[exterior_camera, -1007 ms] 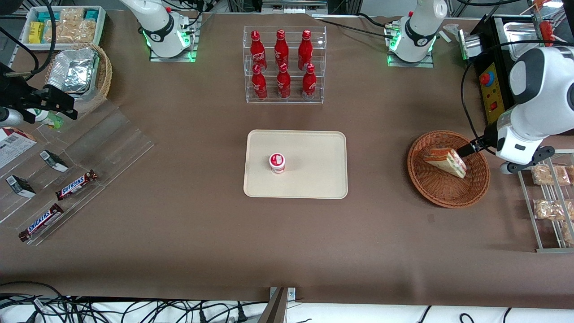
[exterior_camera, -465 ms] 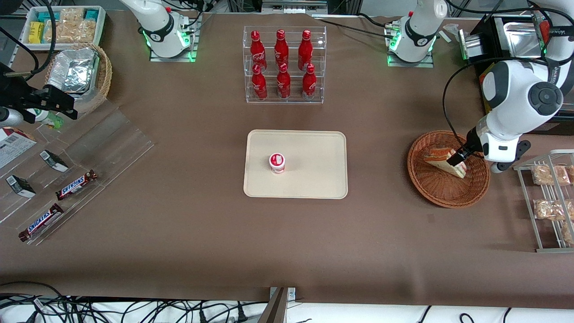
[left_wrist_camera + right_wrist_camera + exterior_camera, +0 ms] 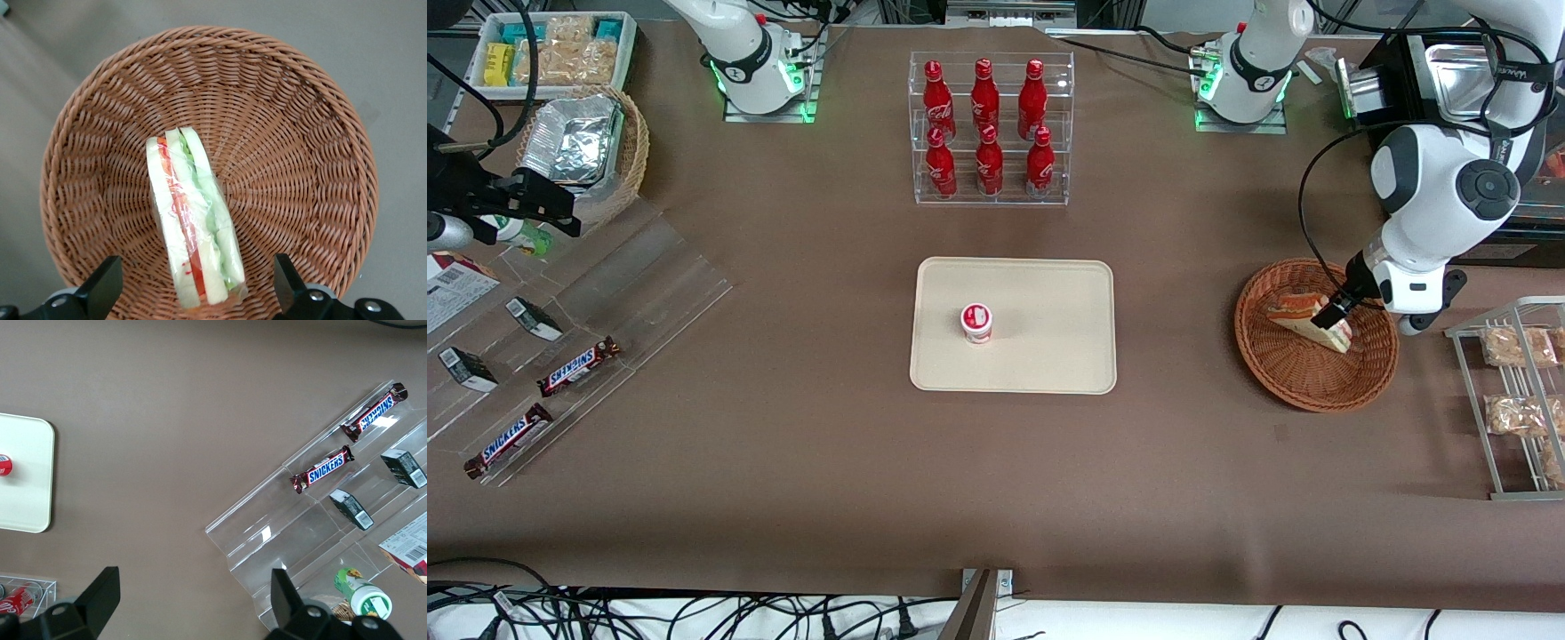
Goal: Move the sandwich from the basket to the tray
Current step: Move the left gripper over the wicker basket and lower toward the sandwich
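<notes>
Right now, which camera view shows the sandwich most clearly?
The left wrist view: the sandwich fills the middle of the basket, layers visible, between the open hand's fingers. The front view shows it small, partly covered by the hand. The right wrist view does not show it.

On my table a clear bottle rack (image 3: 991, 129) holds six red bottles (image 3: 988, 160). Nearer the camera than the rack stands a small red-lidded cup (image 3: 976, 322). Toward the parked arm's end from the rack are a white bin of snacks (image 3: 551, 49), a pale wicker basket of foil packs (image 3: 583, 147) and a clear stepped stand (image 3: 605, 293) with two Snickers bars (image 3: 578, 366). Toward the working arm's end lies a wire shelf of beige snack packs (image 3: 1516, 391), and my gripper (image 3: 1334, 316) hangs over the sandwich basket beside it, fingers spread.
</notes>
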`<act>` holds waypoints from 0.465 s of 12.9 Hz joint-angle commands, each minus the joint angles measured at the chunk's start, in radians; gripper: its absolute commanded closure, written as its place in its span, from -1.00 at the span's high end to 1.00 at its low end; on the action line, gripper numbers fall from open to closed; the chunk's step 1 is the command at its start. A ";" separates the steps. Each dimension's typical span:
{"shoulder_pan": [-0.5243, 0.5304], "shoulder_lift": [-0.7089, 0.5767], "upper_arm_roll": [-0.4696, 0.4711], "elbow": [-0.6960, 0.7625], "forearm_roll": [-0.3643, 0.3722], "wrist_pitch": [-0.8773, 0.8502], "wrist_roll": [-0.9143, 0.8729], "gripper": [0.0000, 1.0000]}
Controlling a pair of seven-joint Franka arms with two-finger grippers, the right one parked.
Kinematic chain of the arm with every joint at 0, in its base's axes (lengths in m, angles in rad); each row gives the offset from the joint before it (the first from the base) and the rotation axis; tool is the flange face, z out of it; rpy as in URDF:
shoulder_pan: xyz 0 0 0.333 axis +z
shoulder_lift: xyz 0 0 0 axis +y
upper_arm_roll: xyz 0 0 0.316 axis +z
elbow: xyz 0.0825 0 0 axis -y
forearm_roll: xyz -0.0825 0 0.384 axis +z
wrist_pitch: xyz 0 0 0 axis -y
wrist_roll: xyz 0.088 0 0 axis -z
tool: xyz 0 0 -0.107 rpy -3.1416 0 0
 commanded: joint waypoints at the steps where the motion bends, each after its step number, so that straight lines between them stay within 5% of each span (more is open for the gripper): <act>1: 0.002 0.032 -0.008 -0.008 0.022 0.056 -0.077 1.00; 6: 0.004 0.067 -0.005 -0.075 0.021 0.194 -0.100 1.00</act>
